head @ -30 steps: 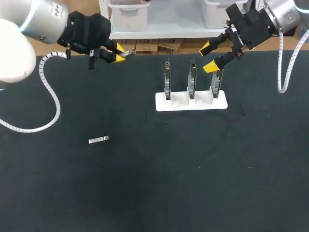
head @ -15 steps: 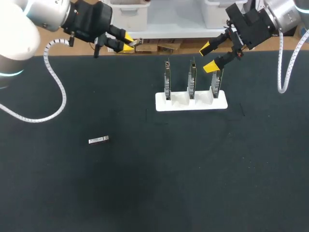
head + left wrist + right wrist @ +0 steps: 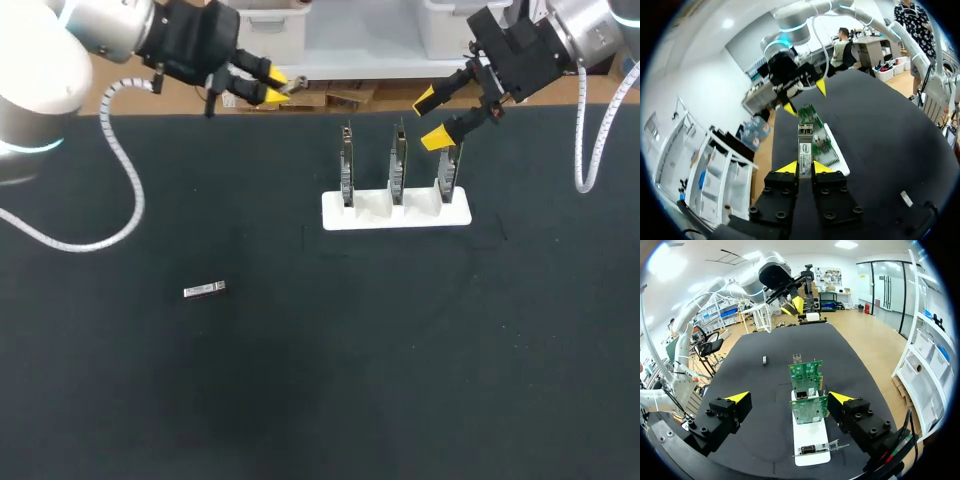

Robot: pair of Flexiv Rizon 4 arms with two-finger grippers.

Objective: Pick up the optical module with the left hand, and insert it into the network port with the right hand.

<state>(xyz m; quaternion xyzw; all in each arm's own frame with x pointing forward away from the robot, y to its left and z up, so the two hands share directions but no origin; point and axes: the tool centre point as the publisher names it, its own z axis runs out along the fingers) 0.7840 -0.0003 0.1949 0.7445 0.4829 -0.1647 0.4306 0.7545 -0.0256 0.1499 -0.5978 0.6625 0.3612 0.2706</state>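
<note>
My left gripper (image 3: 274, 88) hovers over the table's back edge at the left, shut on a silver optical module (image 3: 291, 87). In the left wrist view the module (image 3: 805, 149) sticks out straight ahead between the yellow tips of this gripper (image 3: 805, 167). Three green network cards (image 3: 398, 165) stand upright in a white stand (image 3: 372, 213). My right gripper (image 3: 432, 118) hangs open just above the rightmost card. From the right wrist, the cards (image 3: 806, 375) lie ahead of the wide-open gripper (image 3: 789, 397), with nothing between its fingers.
A second silver module (image 3: 205, 290) lies flat on the black mat at the left, also small in the right wrist view as a second module (image 3: 764, 360). The white stand's base (image 3: 809, 439) sits under the right gripper.
My left arm has carried the module to the right and toward the back edge of the table. The right arm, the cards and the loose module have not moved.
</note>
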